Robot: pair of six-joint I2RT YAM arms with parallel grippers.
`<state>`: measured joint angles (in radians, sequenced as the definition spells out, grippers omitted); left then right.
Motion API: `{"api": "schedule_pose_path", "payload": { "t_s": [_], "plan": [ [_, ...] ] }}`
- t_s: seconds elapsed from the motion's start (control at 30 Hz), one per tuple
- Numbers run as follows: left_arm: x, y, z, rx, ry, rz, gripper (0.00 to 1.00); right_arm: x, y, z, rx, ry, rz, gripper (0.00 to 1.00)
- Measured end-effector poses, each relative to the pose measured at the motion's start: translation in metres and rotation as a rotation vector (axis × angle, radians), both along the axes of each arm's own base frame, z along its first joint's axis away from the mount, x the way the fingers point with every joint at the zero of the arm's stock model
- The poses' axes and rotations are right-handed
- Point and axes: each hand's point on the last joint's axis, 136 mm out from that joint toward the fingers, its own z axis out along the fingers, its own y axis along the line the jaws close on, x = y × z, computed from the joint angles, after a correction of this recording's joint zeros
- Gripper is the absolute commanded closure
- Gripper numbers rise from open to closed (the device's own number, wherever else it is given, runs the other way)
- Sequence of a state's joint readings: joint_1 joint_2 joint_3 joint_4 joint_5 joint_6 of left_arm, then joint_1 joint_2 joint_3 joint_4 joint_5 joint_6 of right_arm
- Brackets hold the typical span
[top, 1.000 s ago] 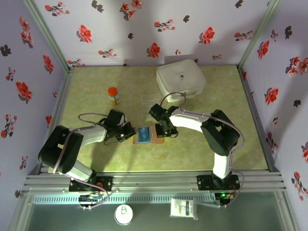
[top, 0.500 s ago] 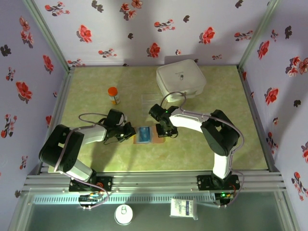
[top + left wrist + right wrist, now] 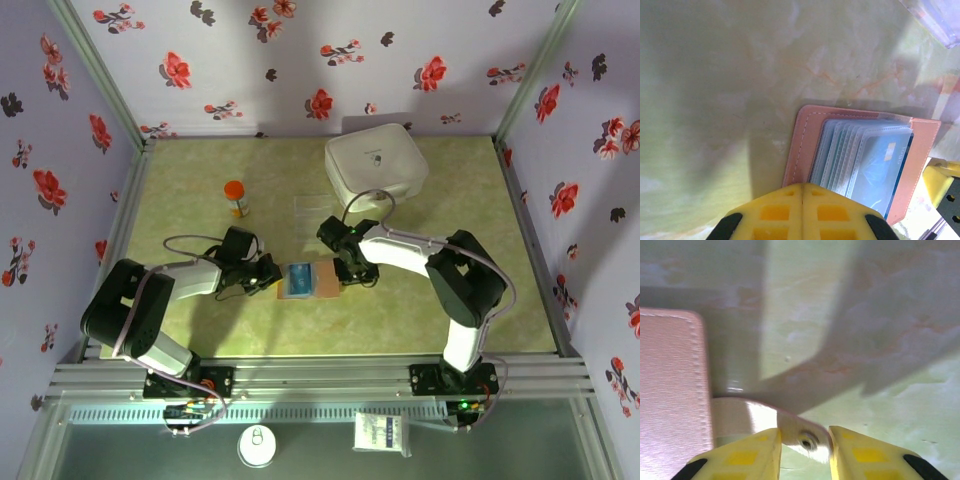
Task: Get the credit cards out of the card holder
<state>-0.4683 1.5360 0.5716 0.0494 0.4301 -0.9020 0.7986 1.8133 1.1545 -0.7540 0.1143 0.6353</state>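
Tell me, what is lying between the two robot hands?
The open card holder, showing a blue credit card, lies between the left gripper and right gripper; the top view shows it.

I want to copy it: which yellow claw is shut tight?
The left gripper: its fingers touch. The right gripper's stand apart, the card holder's tab between them.

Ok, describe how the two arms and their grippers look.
The left arm and right arm have pale grey links between black joints, with thin grey cables looping alongside. The left gripper and right gripper are yellow, with recessed square pockets and black trim.
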Motion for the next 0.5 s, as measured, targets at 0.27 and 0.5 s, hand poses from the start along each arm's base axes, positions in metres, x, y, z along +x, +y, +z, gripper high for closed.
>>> {"api": "schedule_pose_path", "payload": {
  "t_s": [0.27,0.5],
  "plan": [
    [0.000,0.000,0.001,-0.001,-0.003,0.001,1.00,-0.006,-0.014,-0.007,-0.029,0.018,-0.012,0.64],
    [-0.006,0.005,0.002,0.017,0.014,0.007,1.00,-0.005,-0.011,-0.005,-0.014,0.011,-0.012,0.64]
  ]
}}
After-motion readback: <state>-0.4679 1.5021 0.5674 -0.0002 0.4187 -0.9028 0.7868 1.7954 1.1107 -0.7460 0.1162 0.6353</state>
